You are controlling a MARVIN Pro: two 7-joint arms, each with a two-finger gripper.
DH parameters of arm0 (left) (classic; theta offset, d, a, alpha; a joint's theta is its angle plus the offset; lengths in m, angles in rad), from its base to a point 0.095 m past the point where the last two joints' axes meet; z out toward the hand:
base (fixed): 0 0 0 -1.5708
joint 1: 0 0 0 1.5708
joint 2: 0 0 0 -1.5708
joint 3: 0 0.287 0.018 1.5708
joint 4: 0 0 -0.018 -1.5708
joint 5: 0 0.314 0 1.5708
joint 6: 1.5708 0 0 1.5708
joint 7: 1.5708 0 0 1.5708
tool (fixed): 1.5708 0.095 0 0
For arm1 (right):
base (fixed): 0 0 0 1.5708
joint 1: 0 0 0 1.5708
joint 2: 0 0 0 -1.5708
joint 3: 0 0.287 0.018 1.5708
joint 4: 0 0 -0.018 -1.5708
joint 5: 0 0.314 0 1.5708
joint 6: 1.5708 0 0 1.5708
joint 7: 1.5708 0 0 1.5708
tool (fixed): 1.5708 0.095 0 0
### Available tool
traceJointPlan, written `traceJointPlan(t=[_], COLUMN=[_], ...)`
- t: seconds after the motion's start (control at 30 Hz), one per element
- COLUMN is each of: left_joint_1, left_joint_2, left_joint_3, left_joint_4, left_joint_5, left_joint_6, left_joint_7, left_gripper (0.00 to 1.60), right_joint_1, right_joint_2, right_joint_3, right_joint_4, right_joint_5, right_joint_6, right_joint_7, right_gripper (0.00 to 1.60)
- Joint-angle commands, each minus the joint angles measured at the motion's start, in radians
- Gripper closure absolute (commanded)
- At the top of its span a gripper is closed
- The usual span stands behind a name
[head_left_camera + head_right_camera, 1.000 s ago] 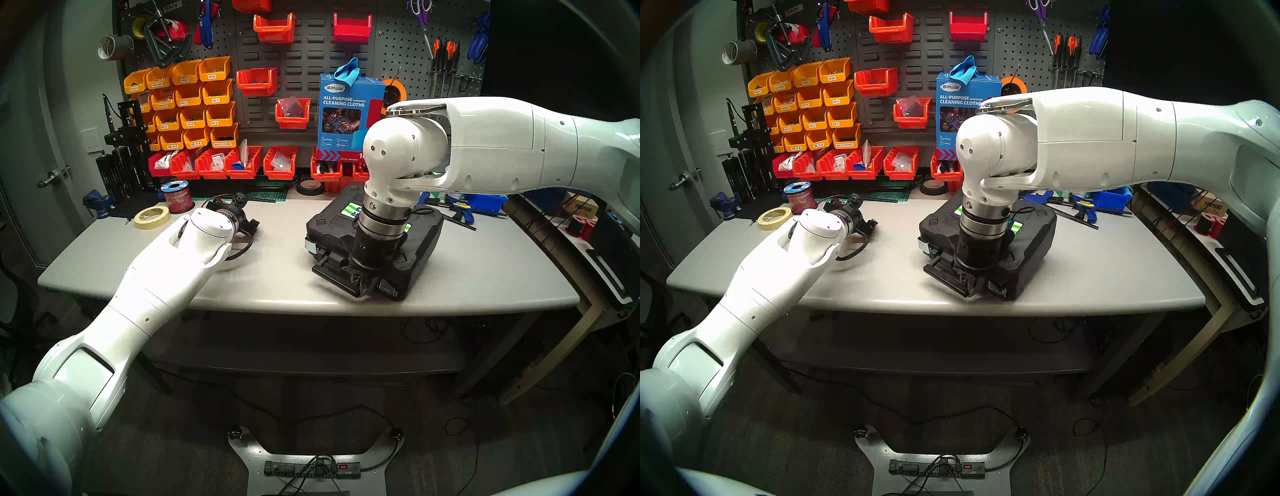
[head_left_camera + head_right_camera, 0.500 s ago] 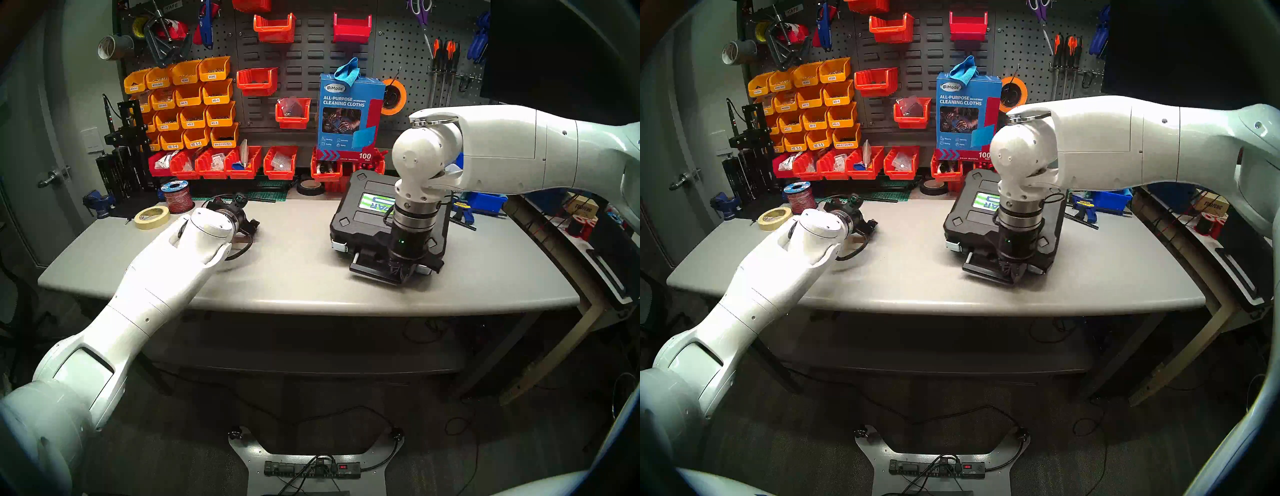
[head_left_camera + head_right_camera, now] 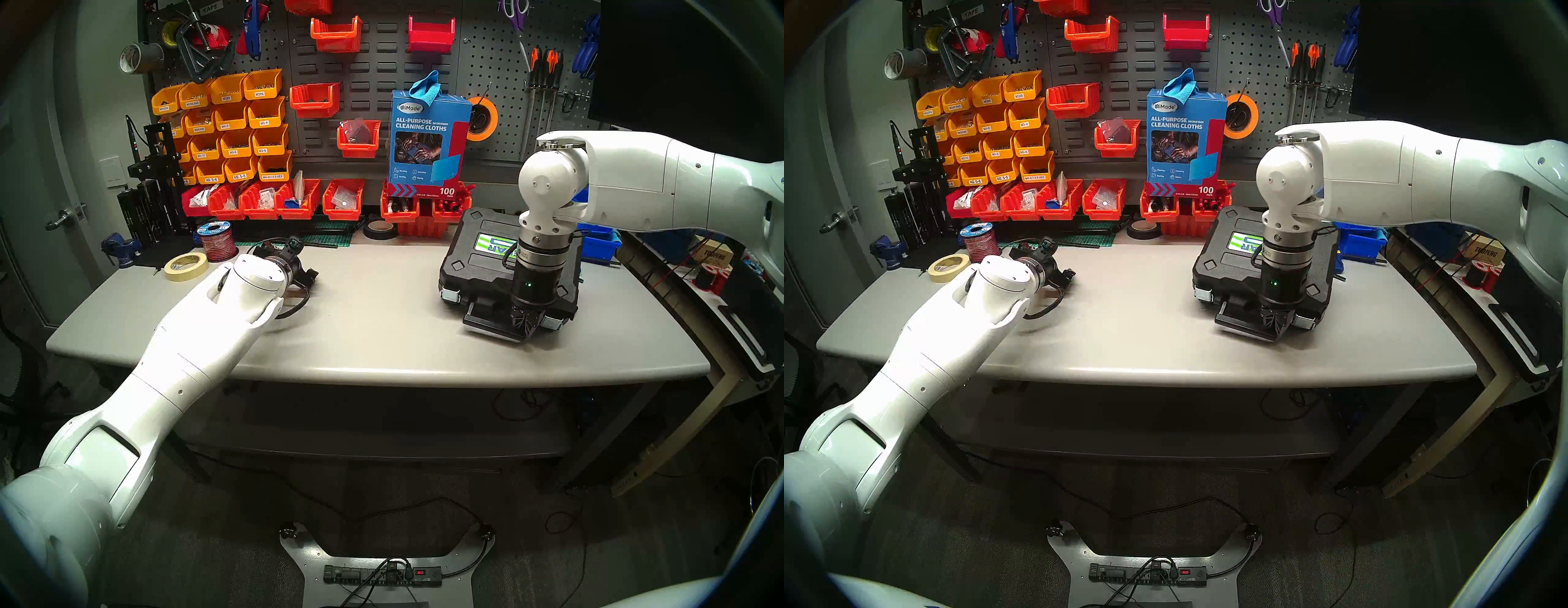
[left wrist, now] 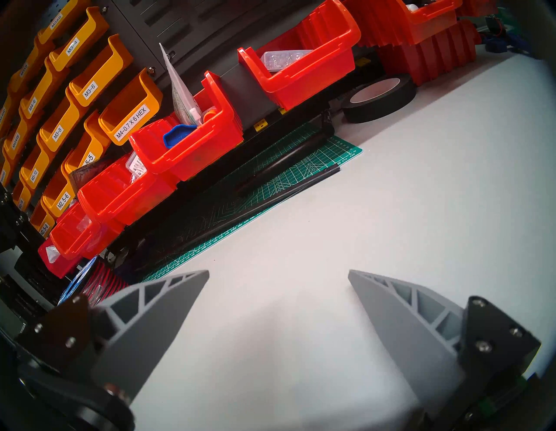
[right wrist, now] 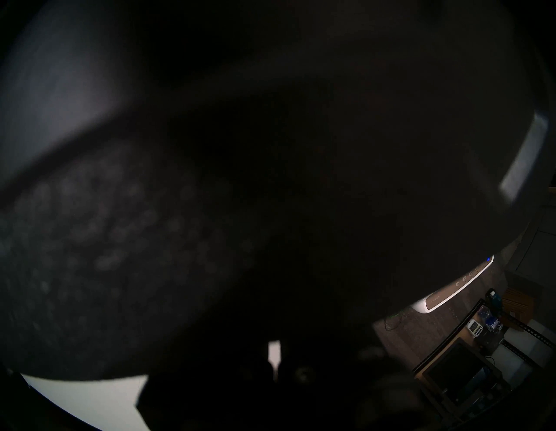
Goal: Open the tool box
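Black hard plastic makes up the one tool box, which is seen lying flat and closed on the right half of the grey table, its green-white-blue label facing up. Two silver latches are counted on its near edge, the left latch and the right latch, with one black handle between them. Two arms are counted, each with one gripper.

From above, the right gripper is pointed straight down at the near edge of the box, at the right end of the handle, and its dark fingers are drawn together on that end of the handle. The right wrist view is almost wholly filled by dark, blurred plastic, so nothing more of the hold can be told there.

Over bare table at the left, well apart from the box, the left gripper is held with its two grey fingers spread wide, and nothing is between them. One roll of black tape, one green cutting mat and one roll of masking tape are also seen.
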Motion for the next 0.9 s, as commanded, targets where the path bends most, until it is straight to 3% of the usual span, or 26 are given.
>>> traceJointPlan(t=[0.0, 0.17, 0.3, 0.33, 0.6, 0.87], left_joint_1=[-0.024, -0.025, -0.025, -0.025, -0.025, -0.024], left_joint_2=[-0.003, -0.003, -0.003, -0.003, -0.004, -0.004], left_joint_3=[-0.006, -0.007, -0.007, -0.007, -0.008, -0.009], left_joint_4=[-0.007, -0.006, -0.006, -0.006, -0.006, -0.006], left_joint_5=[0.001, 0.002, 0.003, 0.004, 0.005, 0.007], left_joint_6=[-0.002, -0.001, -0.001, -0.001, -0.001, -0.001], left_joint_7=[-0.003, -0.005, -0.006, -0.006, -0.008, -0.009], left_gripper=[0.0, 0.0, 0.0, 0.0, 0.0, 0.0], right_joint_1=[-0.034, 0.007, 0.023, 0.033, 0.039, 0.073], right_joint_2=[-0.044, -0.087, -0.115, -0.131, -0.198, -0.277], right_joint_3=[0.012, 0.0, -0.025, -0.053, -0.131, -0.187], right_joint_4=[0.064, 0.147, 0.188, 0.206, 0.262, 0.255], right_joint_5=[0.155, 0.251, 0.282, 0.306, 0.347, 0.375], right_joint_6=[0.112, 0.189, 0.221, 0.241, 0.292, 0.376], right_joint_7=[-0.051, -0.051, -0.051, -0.051, -0.045, 0.023], right_gripper=[1.6, 1.6, 1.6, 1.6, 1.6, 1.6])
